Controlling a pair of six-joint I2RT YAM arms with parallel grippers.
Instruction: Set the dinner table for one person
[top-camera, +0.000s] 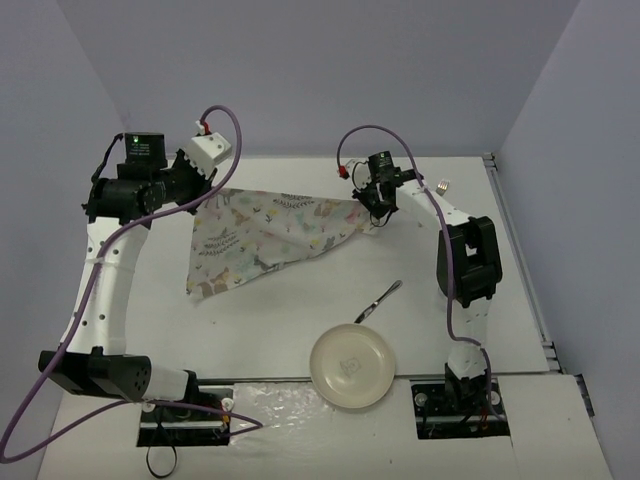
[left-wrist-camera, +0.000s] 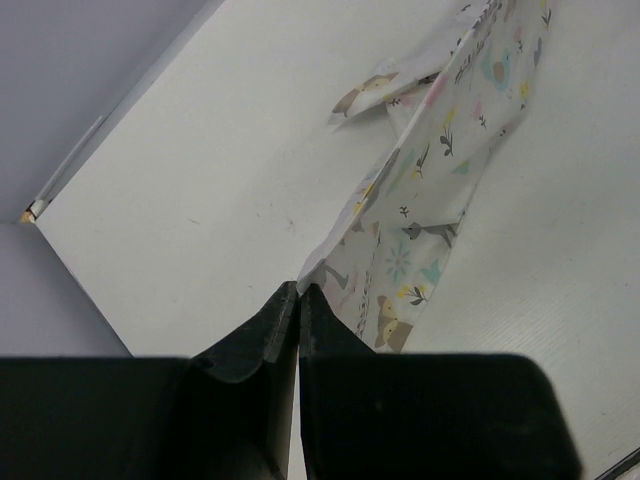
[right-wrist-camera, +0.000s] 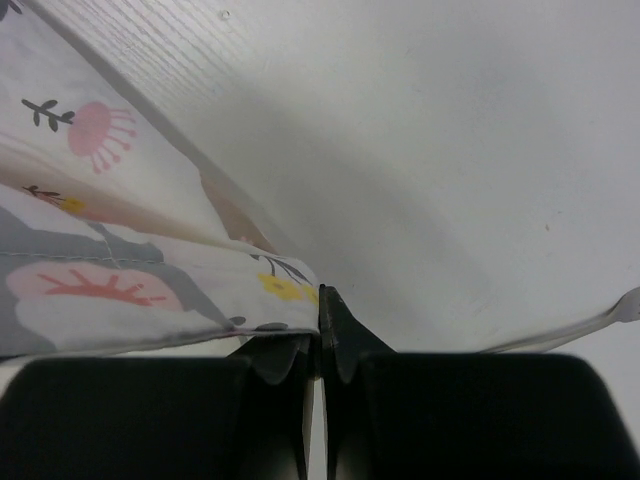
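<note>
Both arms on my feed are built alike: the left arm and right arm have white links between boxy black joints. Each trails a purple cable ending in a small red plug. A green light glows on the left arm. The left claw and right claw have matte black, wedge-shaped fingers.

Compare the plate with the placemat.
The plate is round, plain cream; the placemat is angular, printed cloth. The plate lies flat and untouched; the placemat is creased, a corner pinched by the left gripper and another by the right gripper. The placemat is larger than the plate. Both touch the dinner table.
</note>
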